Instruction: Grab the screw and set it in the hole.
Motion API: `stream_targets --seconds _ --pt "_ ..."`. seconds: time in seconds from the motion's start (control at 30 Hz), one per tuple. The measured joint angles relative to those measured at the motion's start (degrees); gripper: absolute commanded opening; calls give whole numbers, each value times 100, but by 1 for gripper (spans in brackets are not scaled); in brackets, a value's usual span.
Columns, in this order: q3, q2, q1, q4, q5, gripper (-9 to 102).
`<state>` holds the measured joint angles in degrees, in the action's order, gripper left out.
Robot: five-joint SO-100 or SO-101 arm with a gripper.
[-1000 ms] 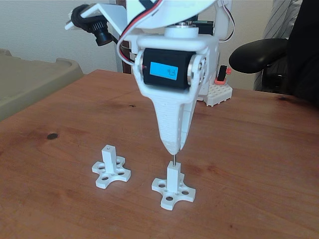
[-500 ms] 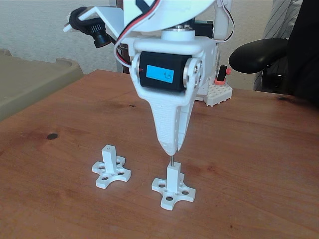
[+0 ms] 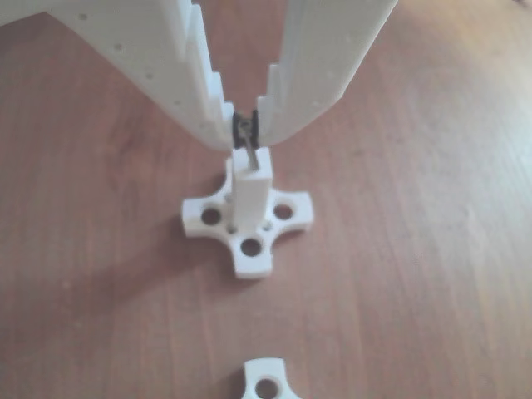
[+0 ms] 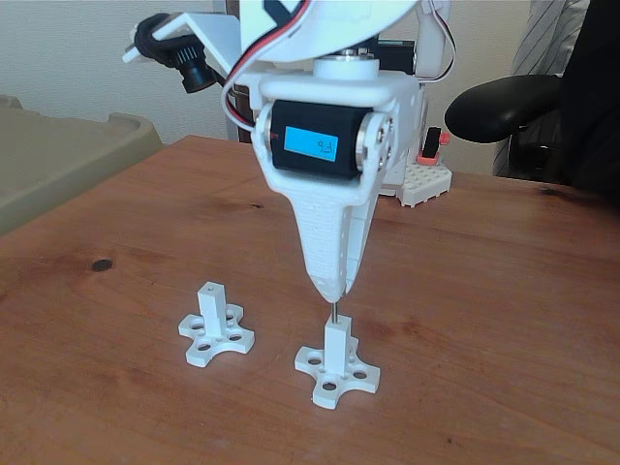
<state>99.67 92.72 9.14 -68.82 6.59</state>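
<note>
Tool (image 3: 246, 126) tips pinching screw (image 3: 247, 141) head.

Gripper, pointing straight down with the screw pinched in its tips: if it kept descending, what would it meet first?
Most likely the top of the white post directly beneath. The gripper holds the screw by its head, the shank already reaching the post's tip, so the fingertips would land there, though depth alignment is not certain.

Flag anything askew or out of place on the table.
Nothing stands out. The gripper holds the screw upright over the post, its lower end at the tip. The second post stands upright too.
</note>
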Motion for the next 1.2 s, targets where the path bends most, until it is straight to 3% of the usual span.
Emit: stream_targets --seconds 1.2 --pt "44 0 -18 0 53 -4"
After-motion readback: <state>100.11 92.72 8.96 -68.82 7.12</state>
